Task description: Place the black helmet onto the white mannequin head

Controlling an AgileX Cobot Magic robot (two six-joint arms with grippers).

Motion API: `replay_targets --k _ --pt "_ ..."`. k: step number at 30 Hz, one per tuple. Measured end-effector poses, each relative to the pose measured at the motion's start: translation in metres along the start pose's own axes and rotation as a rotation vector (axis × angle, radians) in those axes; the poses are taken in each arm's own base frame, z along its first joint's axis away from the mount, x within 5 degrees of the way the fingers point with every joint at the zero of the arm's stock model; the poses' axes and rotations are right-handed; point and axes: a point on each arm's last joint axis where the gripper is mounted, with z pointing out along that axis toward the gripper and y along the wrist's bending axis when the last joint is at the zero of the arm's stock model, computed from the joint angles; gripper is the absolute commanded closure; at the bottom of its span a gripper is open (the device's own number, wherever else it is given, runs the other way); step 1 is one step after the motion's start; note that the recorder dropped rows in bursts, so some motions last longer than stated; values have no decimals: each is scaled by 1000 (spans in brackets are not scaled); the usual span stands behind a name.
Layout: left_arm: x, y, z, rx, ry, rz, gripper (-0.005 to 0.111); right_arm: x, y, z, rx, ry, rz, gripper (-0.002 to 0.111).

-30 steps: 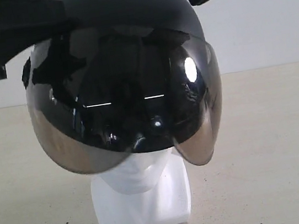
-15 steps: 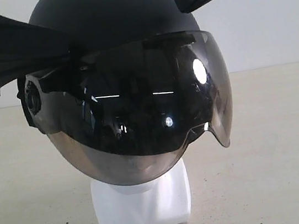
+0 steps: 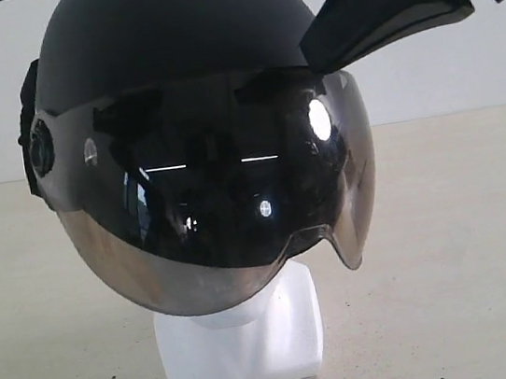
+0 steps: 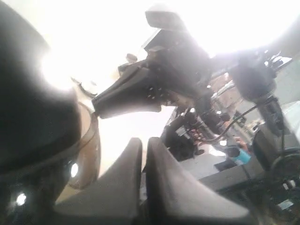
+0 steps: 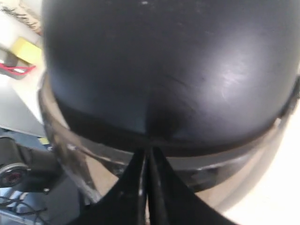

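Matte black rounded helmet with smoky visor (image 3: 178,59) now sits squarer over the glossy white mannequin head (image 3: 241,342); left gripper (image 4: 143,152) has drawn clear, pinched together and empty; right gripper (image 5: 147,154), closed tight, tips on shell; seating looks nearly done.

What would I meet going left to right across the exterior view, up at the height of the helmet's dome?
black helmet → right gripper, reaching in from the upper right with its tip at the helmet. The white mannequin head stands directly under the helmet, so it has no place of its own in the order.
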Motion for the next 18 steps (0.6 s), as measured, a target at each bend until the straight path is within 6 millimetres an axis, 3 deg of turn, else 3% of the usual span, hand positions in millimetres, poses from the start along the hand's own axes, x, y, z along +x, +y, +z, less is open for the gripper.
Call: replay_targets --k 6,11,18 --pt "17 15 -6 -225 174 6 102 -2 6 2 -93 -50 15 108" --pt "17 23 -8 -320 177 12 102 -5 9 2 -127 -76 16 108" --pt "11 21 -10 -344 147 28 102 -13 2 -16 47 -268 90 108"
